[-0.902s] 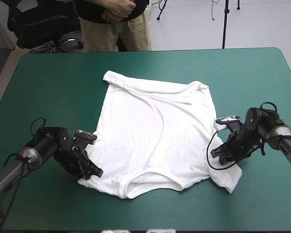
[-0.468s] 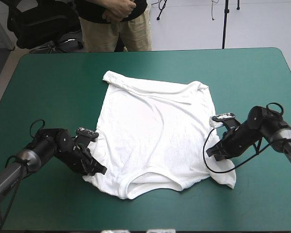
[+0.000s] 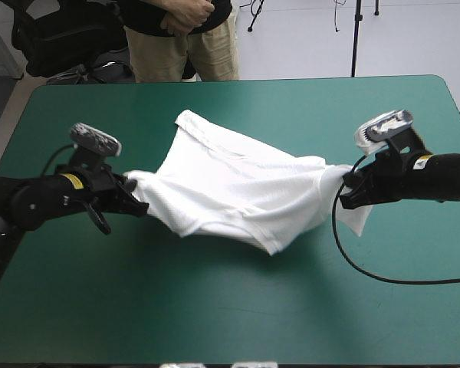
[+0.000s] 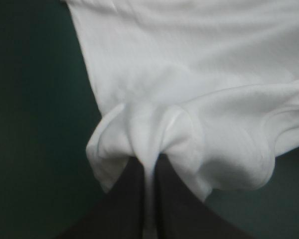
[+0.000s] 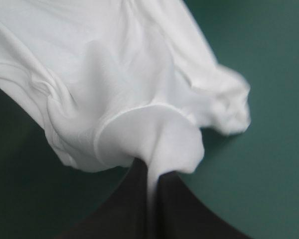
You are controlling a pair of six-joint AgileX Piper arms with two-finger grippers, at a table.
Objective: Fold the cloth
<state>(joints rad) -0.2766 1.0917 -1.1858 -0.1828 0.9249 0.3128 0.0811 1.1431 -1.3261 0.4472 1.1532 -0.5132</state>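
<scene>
The white T-shirt (image 3: pixel 238 188) hangs stretched between both grippers above the teal-green table, its near part lifted and sagging in the middle. Its far edge still rests on the cover near the table's far side. My left gripper (image 3: pixel 134 201) is shut on the T-shirt's left corner; in the left wrist view the T-shirt (image 4: pixel 199 99) bunches between the black fingers (image 4: pixel 127 194) of that gripper (image 4: pixel 148 167). My right gripper (image 3: pixel 346 188) is shut on the right corner, and the T-shirt (image 5: pixel 114 89) folds over the gripper (image 5: pixel 152 172) tips.
A person stands beyond the table's far edge, not over it. Bare teal-green cover (image 3: pixel 238 307) lies on the near side of the table and at both ends.
Both grippers have risen and moved toward the far side, each carrying a near corner of the T-shirt. The shirt, flat earlier, now hangs lifted between them.
</scene>
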